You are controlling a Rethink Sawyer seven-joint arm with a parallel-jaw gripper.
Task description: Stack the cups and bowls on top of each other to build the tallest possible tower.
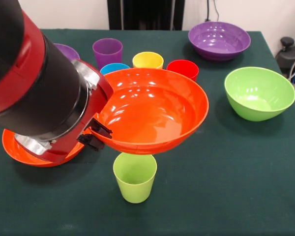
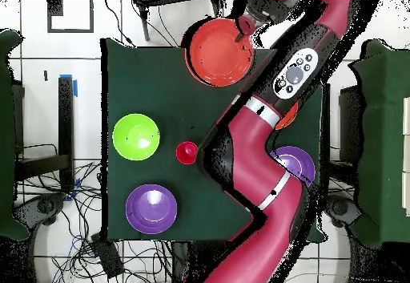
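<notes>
My gripper (image 1: pixel 95 135) is shut on the left rim of a wide orange bowl (image 1: pixel 155 110), which hangs slightly tilted right over the upright light green cup (image 1: pixel 134 178). Whether the bowl touches the cup I cannot tell. Behind the bowl stand the purple cup (image 1: pixel 107 51), blue cup (image 1: pixel 113 68), yellow cup (image 1: pixel 147 60) and red cup (image 1: pixel 183 69). A second orange bowl (image 1: pixel 19 150) lies under the arm. In the overhead view the gripper (image 2: pixel 243 30) holds the orange bowl (image 2: pixel 219 52) near the table's top edge, and the green cup is hidden beneath it.
A purple bowl (image 1: pixel 219 40) sits at the far right and a deep light green bowl (image 1: pixel 259 93) at the right. Another purple bowl (image 1: pixel 68 50) peeks out behind the arm. A black device (image 1: pixel 287 49) stands past the table's right edge.
</notes>
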